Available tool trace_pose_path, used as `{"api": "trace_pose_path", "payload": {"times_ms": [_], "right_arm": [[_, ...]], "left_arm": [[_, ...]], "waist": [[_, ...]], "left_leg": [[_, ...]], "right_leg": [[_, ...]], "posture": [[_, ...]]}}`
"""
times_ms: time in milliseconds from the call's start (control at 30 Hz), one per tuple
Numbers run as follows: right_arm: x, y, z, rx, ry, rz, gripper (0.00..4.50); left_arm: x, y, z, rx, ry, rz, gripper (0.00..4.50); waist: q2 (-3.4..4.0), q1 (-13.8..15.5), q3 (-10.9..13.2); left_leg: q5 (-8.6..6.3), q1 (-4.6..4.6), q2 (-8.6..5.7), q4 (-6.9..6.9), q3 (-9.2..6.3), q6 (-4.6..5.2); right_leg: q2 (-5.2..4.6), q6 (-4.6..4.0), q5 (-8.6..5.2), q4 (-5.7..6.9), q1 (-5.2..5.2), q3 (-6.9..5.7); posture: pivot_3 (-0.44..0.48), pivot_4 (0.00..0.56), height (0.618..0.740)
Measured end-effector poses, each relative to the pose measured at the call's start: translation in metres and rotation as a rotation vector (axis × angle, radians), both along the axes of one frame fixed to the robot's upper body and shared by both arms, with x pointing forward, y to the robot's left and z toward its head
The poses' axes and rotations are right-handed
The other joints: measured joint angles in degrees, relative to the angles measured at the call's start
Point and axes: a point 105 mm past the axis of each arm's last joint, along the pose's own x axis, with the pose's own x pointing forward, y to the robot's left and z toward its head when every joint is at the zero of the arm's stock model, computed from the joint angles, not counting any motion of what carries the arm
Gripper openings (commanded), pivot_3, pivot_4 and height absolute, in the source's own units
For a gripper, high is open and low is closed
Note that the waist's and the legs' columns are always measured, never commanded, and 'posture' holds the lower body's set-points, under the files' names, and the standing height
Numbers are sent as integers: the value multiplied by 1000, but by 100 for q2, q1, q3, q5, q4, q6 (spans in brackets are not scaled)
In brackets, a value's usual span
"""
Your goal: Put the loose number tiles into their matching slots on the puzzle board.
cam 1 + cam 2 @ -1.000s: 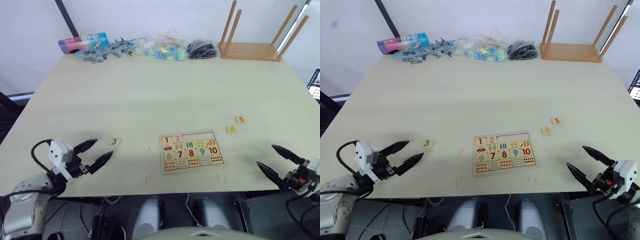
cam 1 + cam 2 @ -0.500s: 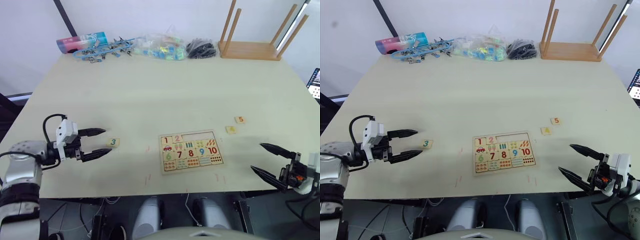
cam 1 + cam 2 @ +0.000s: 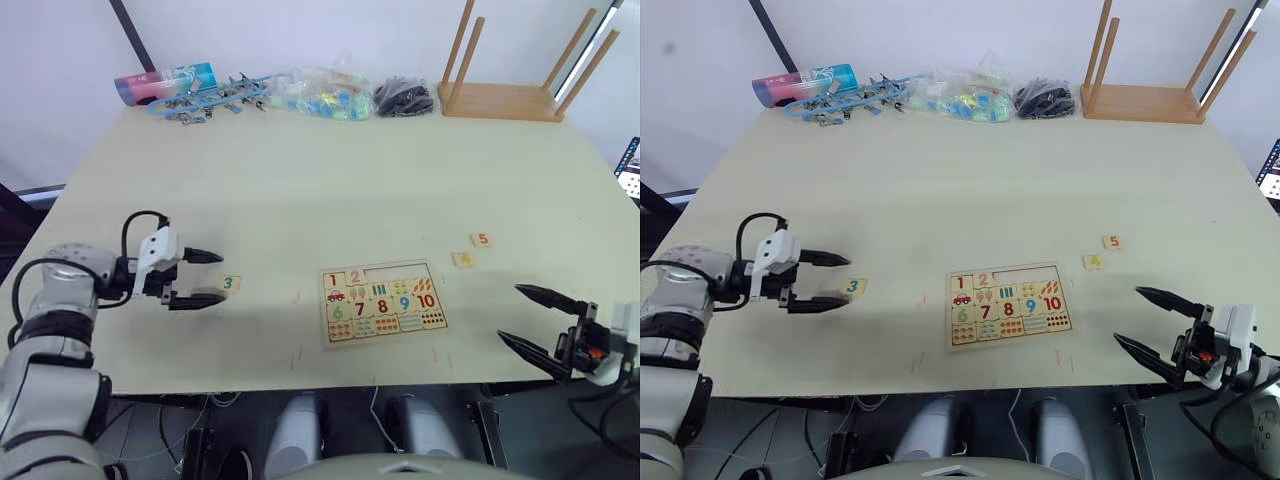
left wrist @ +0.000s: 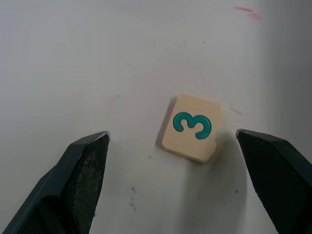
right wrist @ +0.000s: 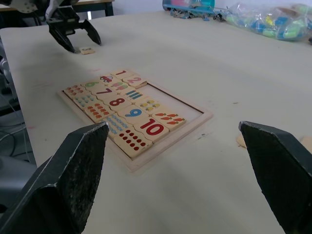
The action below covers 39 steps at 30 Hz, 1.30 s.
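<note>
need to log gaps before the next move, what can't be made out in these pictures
- Tile 4: digit too small to read in the eye views; mostly hidden behind a finger in the right wrist view.
- Left gripper around tile 3: whether the fingertips touch the table cannot be told.
</note>
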Motion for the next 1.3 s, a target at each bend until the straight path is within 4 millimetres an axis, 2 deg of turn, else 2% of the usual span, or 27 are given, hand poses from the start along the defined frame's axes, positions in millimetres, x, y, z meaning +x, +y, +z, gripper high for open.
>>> {"api": "trace_pose_path", "payload": {"times_ms": [300, 633, 733, 833, 867, 1300], "right_arm": [[0, 2, 3, -7, -14, 11, 4500], [0, 3, 3, -13, -11, 11, 4500], [0, 3, 3, -15, -12, 11, 4500], [0, 3, 3, -17, -14, 12, 4500], [1, 2, 4, -20, -16, 13, 4500], [5, 3, 8, -37, -35, 26, 4500]], "left_arm": [[4, -9, -1, 45, 3, -71, 4408], [0, -6, -2, 42, 24, -71, 4408], [-2, -4, -3, 40, 31, -71, 3600], [-4, -3, -3, 41, 36, -71, 2249], [-5, -3, -3, 41, 38, -71, 2005], [-10, -1, -4, 34, 50, -78, 2005]], "waist": [[1, 6, 0], [2, -7, -1], [2, -12, -1], [2, -12, -1], [3, -11, -1], [4, -11, -2]], "left_leg": [[0, 0, 0, 2, -5, 0], [0, 3, 2, 1, -8, 0], [0, 3, 3, 1, -8, 0], [0, 3, 3, 1, -7, 0], [0, 3, 3, 1, -7, 0], [0, 6, 3, 1, -5, 0]], "right_leg": [[-2, 1, 0, 0, 0, 1], [-1, 0, 0, 1, 0, 2], [0, 0, 0, 1, 0, 3], [-1, 0, 0, 1, -1, 4], [-1, 0, 0, 1, -1, 4], [0, 0, 0, 4, -2, 6]], "posture": [[0, 150, 737], [0, 150, 737], [0, 150, 737], [0, 150, 737], [0, 150, 737], [0, 150, 737]]}}
